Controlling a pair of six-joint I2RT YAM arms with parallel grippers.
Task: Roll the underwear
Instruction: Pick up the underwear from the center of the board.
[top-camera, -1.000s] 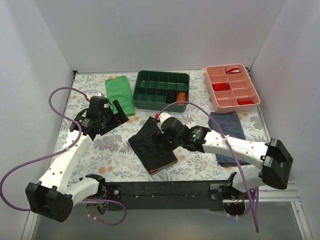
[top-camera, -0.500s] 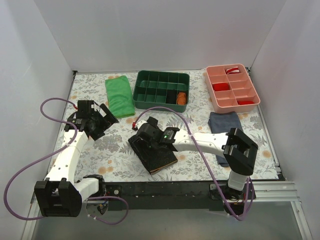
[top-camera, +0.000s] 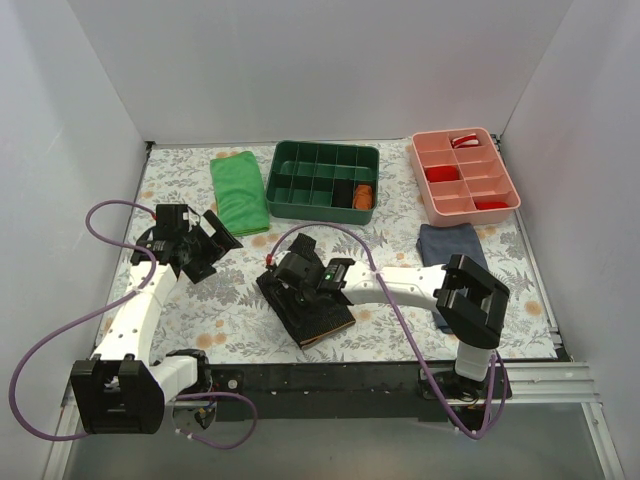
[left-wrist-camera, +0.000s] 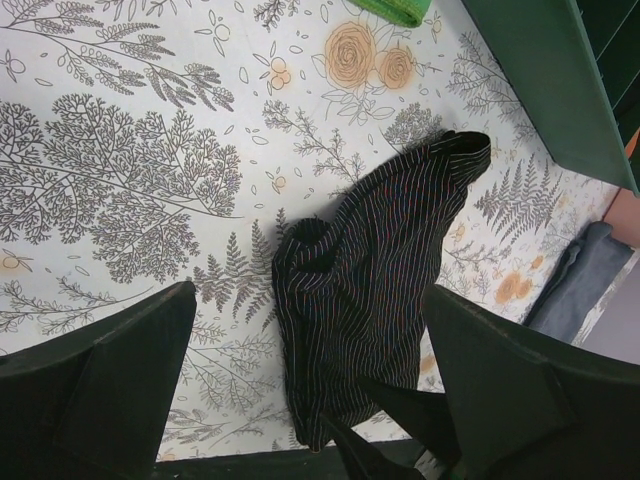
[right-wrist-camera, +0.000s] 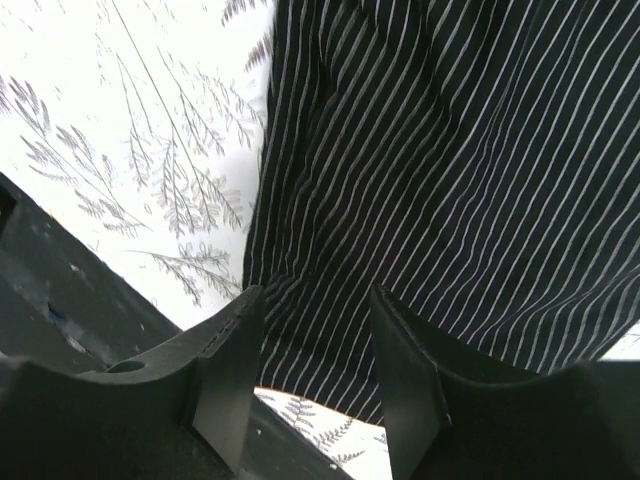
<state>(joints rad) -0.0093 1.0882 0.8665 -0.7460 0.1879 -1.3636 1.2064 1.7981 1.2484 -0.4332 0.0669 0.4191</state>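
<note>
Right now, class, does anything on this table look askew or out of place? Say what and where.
The underwear lies rumpled and skewed mid-table, one edge bunched, unlike the flat folded green cloth and blue garment. The open right gripper hangs just over it.

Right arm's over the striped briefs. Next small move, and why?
Probably lower the right gripper and close it on the edge of the black pinstriped fabric boxer briefs. Its fingers are open and straddle that edge, and the briefs lie unrolled.
</note>
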